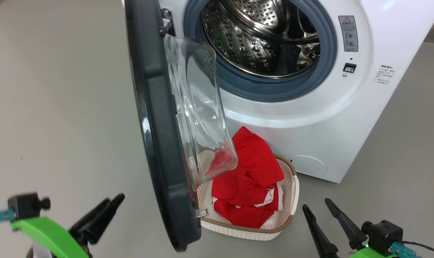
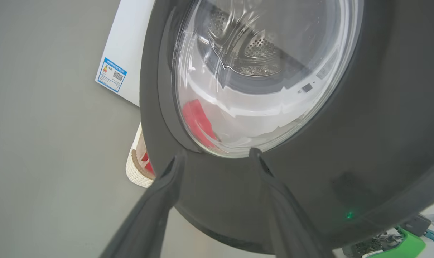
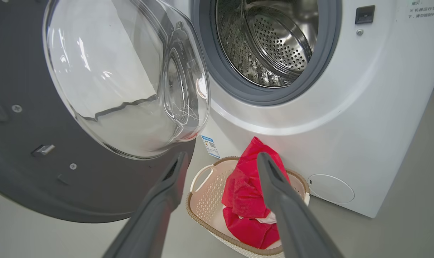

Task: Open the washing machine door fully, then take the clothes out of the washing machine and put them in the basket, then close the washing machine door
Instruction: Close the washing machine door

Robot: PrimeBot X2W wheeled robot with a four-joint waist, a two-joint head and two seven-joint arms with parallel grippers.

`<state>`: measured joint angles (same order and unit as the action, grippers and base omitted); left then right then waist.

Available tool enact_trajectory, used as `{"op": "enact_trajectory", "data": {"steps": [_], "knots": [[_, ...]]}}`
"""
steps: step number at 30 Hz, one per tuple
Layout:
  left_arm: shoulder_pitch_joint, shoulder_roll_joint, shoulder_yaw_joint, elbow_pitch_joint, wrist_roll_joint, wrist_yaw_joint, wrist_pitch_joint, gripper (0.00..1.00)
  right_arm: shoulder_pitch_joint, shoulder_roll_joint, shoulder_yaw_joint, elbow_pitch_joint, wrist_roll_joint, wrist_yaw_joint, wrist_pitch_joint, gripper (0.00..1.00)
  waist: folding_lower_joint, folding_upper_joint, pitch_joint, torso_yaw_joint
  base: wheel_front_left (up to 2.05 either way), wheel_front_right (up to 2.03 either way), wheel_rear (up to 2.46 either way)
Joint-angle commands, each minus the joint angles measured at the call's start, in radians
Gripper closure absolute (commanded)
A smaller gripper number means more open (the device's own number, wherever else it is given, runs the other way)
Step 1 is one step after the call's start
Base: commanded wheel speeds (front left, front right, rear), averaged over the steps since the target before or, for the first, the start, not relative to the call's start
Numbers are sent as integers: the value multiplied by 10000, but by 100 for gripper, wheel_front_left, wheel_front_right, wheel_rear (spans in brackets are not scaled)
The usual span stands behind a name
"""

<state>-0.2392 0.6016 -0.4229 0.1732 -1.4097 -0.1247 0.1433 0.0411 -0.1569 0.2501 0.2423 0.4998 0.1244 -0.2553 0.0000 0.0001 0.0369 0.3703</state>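
A: Step?
B: Closing the door [image 1: 156,125] is coming up. The clothes [image 1: 251,172] are sitting in the basket [image 1: 293,193], drum [image 1: 252,46] looking empty.
A: Grippers?
B: Both spread, empty: left gripper [image 2: 217,154], right gripper [image 3: 221,156]. Left is facing door's outside, so it's needing a push shut.

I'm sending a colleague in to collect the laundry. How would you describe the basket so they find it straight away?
Start at the white washing machine, whose black-rimmed round door stands open. On the floor right at its front, below the drum opening and beside the door, sits the basket. It is cream perforated plastic with a brown woven-look rim, and heaped with red clothes.
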Motion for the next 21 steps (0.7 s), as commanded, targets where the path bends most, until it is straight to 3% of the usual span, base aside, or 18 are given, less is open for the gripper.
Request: {"op": "enact_trajectory", "data": {"steps": [1, 15, 21], "knots": [[-149, 325, 394, -69, -85, -59, -202, 3, -47, -87, 193, -212, 37, 63, -65, 0, 0, -1, -24, 12, 0, 0, 0], [687, -574, -198, 2072, 987, -59, -3422, 0, 70, -296, -105, -205, 39, 63, -65, 0, 0, -1, -82, 26, 0, 0, 0], [751, -1369, 284, 3076, 2005, -59, -4034, 0, 111, -347, -359, -231, 8, 63, -65, 0, 0, -1, -88, -11, 0, 0, 0]]}}
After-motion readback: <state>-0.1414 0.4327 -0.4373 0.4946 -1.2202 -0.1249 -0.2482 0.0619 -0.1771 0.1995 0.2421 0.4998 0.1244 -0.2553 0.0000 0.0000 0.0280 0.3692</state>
